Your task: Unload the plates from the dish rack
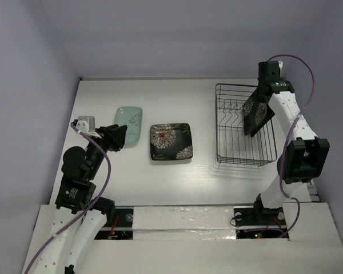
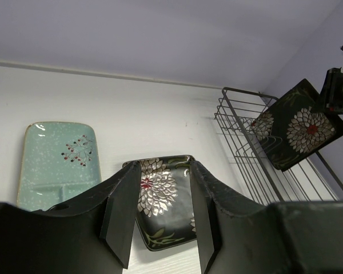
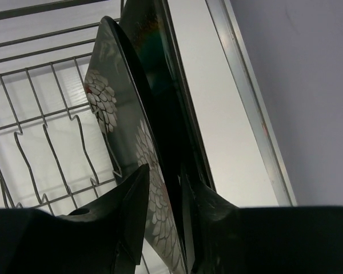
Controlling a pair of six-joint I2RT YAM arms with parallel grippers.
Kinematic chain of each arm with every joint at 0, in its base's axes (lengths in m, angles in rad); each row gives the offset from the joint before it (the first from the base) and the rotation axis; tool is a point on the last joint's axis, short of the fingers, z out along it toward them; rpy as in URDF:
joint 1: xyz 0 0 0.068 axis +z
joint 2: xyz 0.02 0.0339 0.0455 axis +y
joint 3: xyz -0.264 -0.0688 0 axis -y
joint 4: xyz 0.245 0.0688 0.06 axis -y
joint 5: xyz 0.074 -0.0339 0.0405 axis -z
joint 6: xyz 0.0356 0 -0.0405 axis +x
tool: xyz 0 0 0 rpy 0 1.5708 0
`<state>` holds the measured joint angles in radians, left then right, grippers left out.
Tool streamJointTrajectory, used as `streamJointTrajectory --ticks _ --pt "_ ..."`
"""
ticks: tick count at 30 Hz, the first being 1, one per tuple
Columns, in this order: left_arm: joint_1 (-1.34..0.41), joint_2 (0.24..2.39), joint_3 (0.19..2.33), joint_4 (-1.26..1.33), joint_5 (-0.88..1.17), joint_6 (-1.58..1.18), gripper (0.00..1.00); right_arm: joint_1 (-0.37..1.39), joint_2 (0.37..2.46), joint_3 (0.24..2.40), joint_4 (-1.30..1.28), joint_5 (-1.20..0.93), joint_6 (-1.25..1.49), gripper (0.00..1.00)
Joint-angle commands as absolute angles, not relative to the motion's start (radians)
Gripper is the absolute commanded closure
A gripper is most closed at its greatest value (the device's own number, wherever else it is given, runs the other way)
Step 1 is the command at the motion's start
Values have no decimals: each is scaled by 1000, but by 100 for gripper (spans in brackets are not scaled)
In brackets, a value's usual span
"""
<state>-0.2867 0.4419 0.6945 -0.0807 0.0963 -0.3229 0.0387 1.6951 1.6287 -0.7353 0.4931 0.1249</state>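
Right wrist view: my right claw (image 3: pixel 164 181) seems clamped on the upper edge of the dark square plate (image 3: pixel 119 114), which stands tilted on edge over the dish rack (image 1: pixel 237 142), so I'd lift straight up.

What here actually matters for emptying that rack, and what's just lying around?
Part of the job:
- dish rack
- dark square plate, gripped by the right gripper at the rack
- black floral plate and mint-green plate, both flat on the table

Not part of it:
- only the table itself and the arms' purple cables
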Motion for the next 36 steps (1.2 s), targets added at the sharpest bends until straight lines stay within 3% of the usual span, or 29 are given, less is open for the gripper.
streamJointTrajectory --ticks 1,7,11,13,17,20,28,36 --pt "-291 442 727 -54 97 -321 64 32 1694 1680 -749 479 94 66" --pt "-291 436 727 -54 94 -319 64 41 1697 1677 -761 473 64 85" --pt "-291 433 729 -54 95 -319 64 52 1724 1674 -779 463 52 67" --pt "-291 430 729 -55 94 -319 64 61 1730 1667 -782 463 48 66" --pt "-291 425 729 -55 92 -321 64 72 1715 1671 -784 488 45 89" --pt "-291 422 729 -55 91 -321 64 95 1675 1677 -775 531 35 99" --pt "-291 420 727 -54 98 -324 64 158 1542 1692 -710 672 -90 100" --pt "-291 425 726 -54 98 -325 64 199 1431 1675 -673 684 -107 100"
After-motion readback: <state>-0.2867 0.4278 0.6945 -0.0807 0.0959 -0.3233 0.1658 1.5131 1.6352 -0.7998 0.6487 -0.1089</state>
